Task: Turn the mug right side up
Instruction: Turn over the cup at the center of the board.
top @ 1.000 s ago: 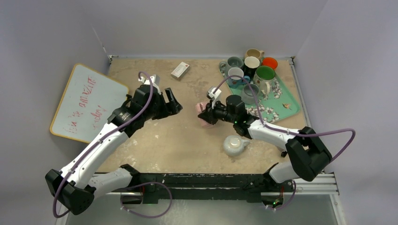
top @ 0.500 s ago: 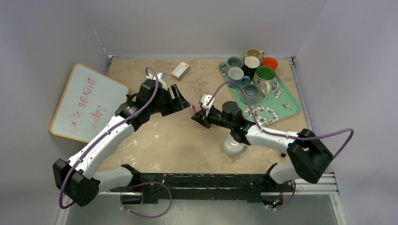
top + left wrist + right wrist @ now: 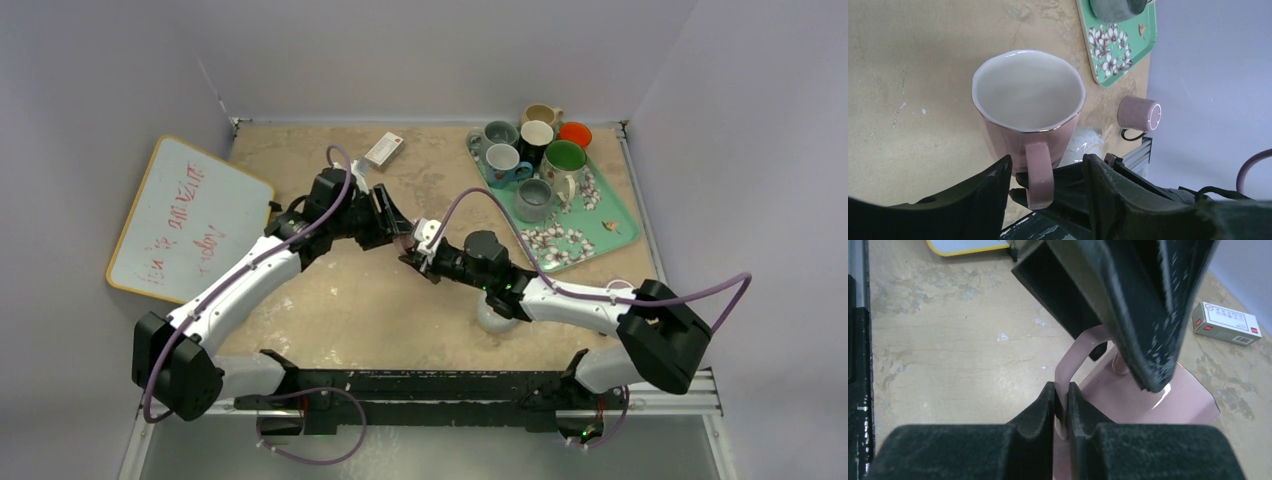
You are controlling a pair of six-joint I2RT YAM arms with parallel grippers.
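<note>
Holding pink mug (image 3: pixel 1028 100) by its handle over mid-desk (image 3: pixel 330 300), right gripper (image 3: pixel 1062 407) jaws pinch it; left gripper (image 3: pixel 1047 167) jaws spread around it, likely for regrasp.

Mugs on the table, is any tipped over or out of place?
Yes: a mauve mug lies on its side by the table's right edge, just off the green tray where upright mugs stand. The right gripper holds the pink mug by its handle.
</note>
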